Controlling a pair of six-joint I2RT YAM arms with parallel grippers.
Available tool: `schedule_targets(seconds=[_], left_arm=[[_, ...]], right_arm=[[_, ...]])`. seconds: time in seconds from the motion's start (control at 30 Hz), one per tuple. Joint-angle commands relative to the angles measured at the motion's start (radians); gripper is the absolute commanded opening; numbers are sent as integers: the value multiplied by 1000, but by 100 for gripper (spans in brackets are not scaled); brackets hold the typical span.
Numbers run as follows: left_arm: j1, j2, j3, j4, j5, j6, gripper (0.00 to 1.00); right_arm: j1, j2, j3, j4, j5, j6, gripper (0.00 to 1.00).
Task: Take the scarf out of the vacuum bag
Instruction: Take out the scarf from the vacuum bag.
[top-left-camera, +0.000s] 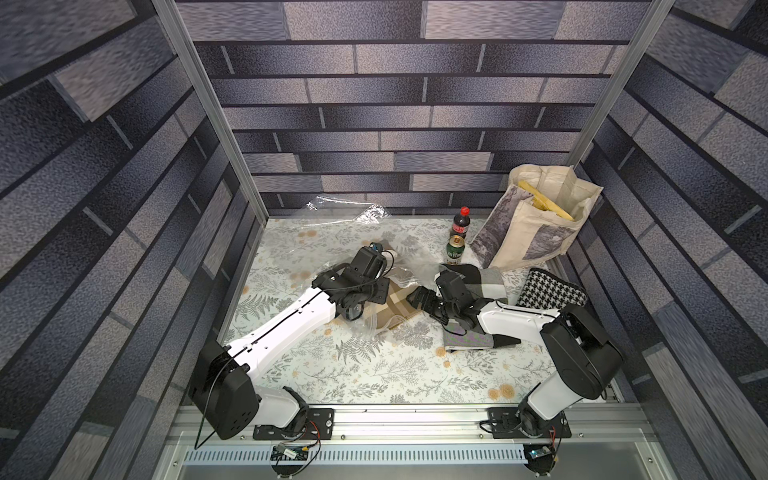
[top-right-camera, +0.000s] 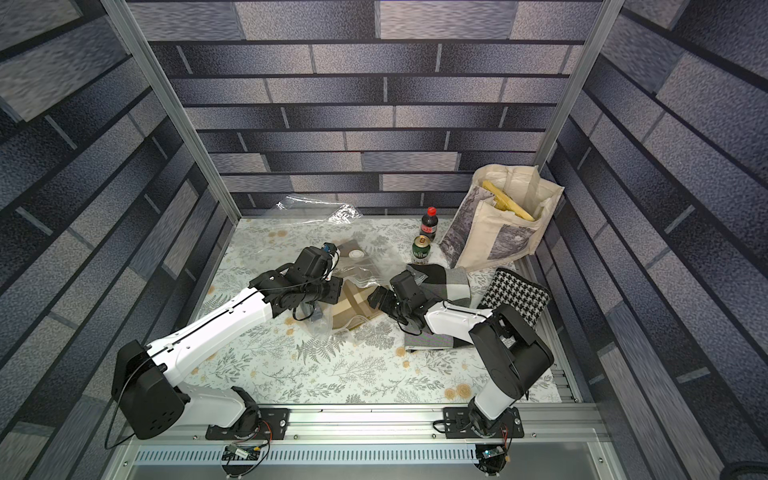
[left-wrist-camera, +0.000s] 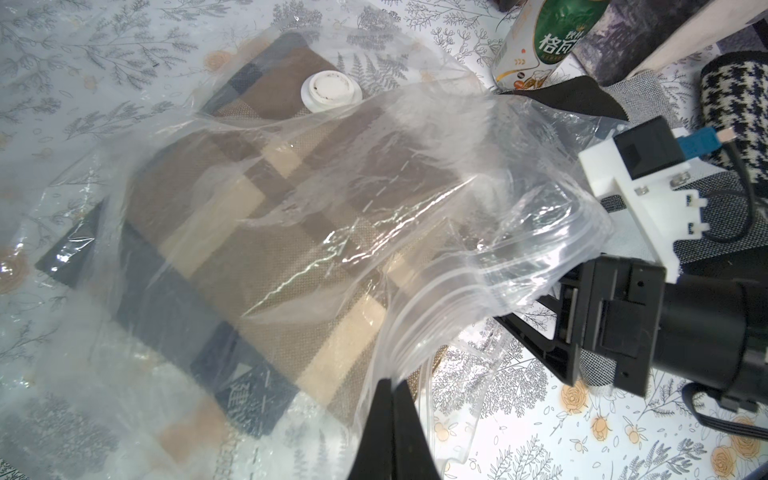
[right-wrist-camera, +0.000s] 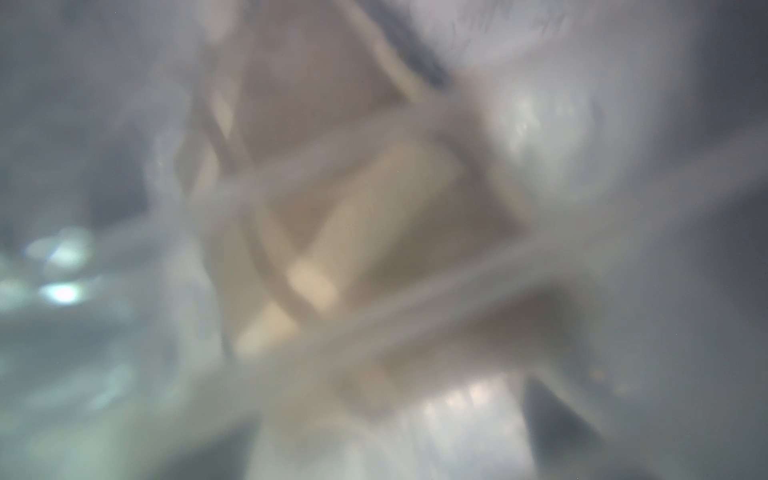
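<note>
On the surface (top-left-camera: 374, 374), the scarf (left-wrist-camera: 257, 232) lies wholly inside the vacuum bag (left-wrist-camera: 415, 174), left tool (left-wrist-camera: 390, 395) pinching the mouth edge, right tool (top-left-camera: 415, 297) spread beside it.

Grey brick-print walls (top-left-camera: 395, 104), floral tabletop (top-left-camera: 374, 374)

Glossy crinkled plastic vacuum bag (left-wrist-camera: 519, 249), matt woven scarf (left-wrist-camera: 257, 232)

vacuum bag (left-wrist-camera: 415, 166) fills centre, can (top-left-camera: 455, 251), bottle (top-left-camera: 460, 224), tote (top-left-camera: 536, 237) far R, front free
</note>
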Motion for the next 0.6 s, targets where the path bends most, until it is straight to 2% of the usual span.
schedule_targets(seconds=[0.0,0.57], left_arm=[[-5,4,3,8,10,-7,0],[-3,4,5,12,19,-5,0]], right_arm=[[16,20,-17,34,22,39,99],[54,108,-27,97,91,154,100]])
